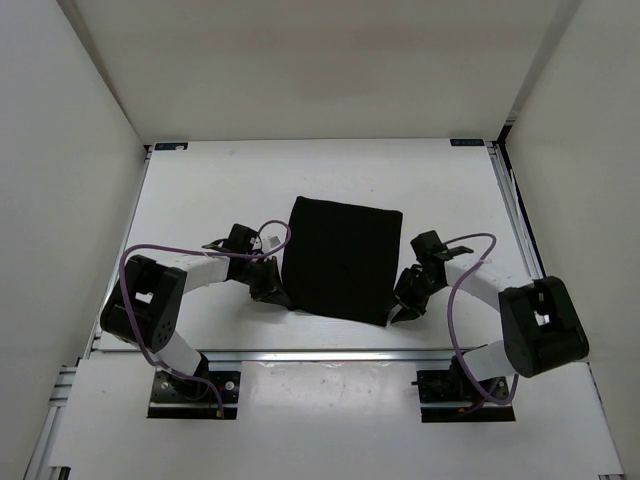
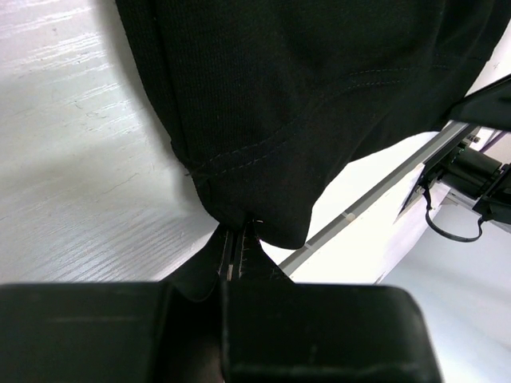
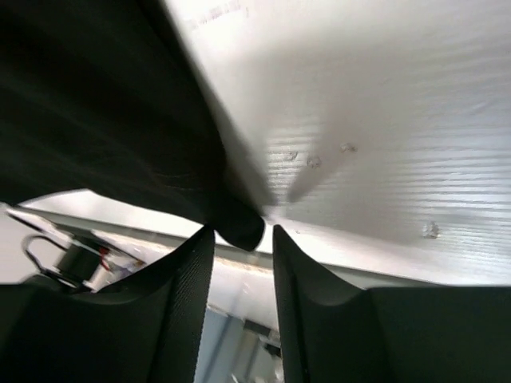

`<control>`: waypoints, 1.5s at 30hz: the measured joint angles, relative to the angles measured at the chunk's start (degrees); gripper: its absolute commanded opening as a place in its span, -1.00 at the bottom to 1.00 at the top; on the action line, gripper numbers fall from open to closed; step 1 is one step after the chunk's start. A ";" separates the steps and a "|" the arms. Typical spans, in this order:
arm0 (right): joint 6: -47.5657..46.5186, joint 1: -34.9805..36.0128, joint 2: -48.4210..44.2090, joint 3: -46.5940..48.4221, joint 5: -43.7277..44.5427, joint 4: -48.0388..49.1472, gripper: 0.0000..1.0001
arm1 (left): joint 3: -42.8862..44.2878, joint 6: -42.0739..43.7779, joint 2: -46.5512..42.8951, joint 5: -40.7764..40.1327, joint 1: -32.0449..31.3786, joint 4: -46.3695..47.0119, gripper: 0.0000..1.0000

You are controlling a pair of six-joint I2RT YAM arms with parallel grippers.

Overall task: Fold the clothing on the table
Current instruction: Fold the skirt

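The black clothing (image 1: 342,256) lies flat in the middle of the white table (image 1: 200,200), roughly rectangular. My left gripper (image 1: 278,296) is at its near-left corner and is shut on it; in the left wrist view the cloth (image 2: 303,96) bunches into the pinched fingertips (image 2: 239,233). My right gripper (image 1: 399,312) is at the near-right corner. In the right wrist view its fingers (image 3: 188,271) stand apart, and the rounded corner of the clothing (image 3: 241,227) hangs between the tips, with a gap still showing on the right side.
A silver aluminium rail (image 1: 330,355) runs along the table's near edge, just on the near side of both grippers. White walls (image 1: 80,150) enclose the table on the left, right and back. Purple cables (image 1: 470,245) loop over both arms.
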 measured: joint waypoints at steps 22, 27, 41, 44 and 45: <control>1.66 -0.85 0.66 -3.45 -2.05 7.61 -1.00 | -0.68 0.66 0.02 0.13 2.34 0.50 -1.00; -4.98 -13.46 -4.61 7.76 2.16 -1.79 -1.00 | 7.63 1.86 -0.04 0.66 7.10 -1.79 -1.00; -13.79 -7.87 -0.39 15.85 4.00 -10.14 -0.99 | 3.80 -1.07 -7.58 5.05 8.17 0.20 -1.00; -14.86 -3.67 -2.64 15.89 6.49 -12.68 -1.00 | 3.89 1.33 -10.58 5.55 5.88 -2.23 -1.00; -15.10 -2.08 -4.13 16.11 7.34 -13.75 -1.00 | 4.15 2.12 -11.80 6.08 5.29 -3.23 -1.00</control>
